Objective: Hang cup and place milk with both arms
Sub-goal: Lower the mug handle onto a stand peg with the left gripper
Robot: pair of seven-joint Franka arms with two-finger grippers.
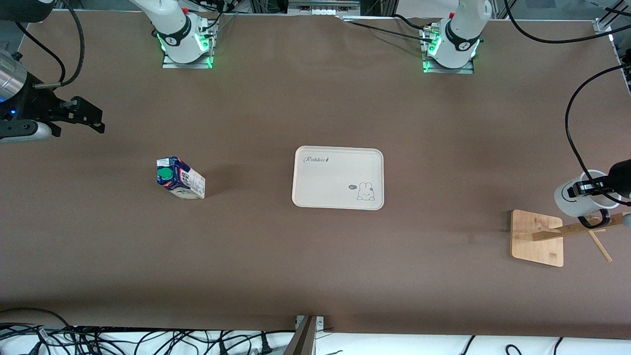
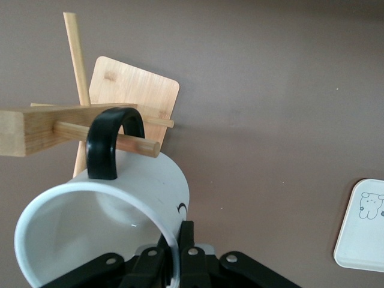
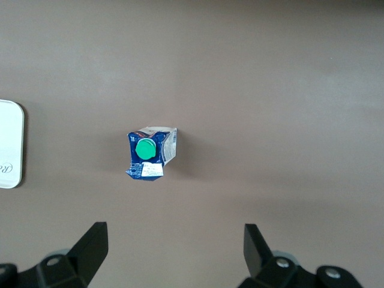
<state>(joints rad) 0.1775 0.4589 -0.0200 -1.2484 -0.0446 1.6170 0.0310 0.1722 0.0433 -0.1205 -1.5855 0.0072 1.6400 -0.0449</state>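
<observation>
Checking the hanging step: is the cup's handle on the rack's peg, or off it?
On it. In the left wrist view the cup's black handle loops over the wooden peg, while the left claw grips its rim.

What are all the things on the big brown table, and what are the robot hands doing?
Milk: one, dark blue and white carton with a green cap, standing on the table toward the right arm's end.
Tray: one, cream with a small rabbit drawing, lying flat at the middle of the table.
Wooden rack: one, light wood base with pegs, toward the left arm's end.
Cup: one, white with a black handle, held over the wooden rack, its handle looped over a peg.
Table: one, brown.
Left gripper: one, black, shut on the cup's rim.
Right gripper: one, black, open, up in the air over the table by the milk.
</observation>
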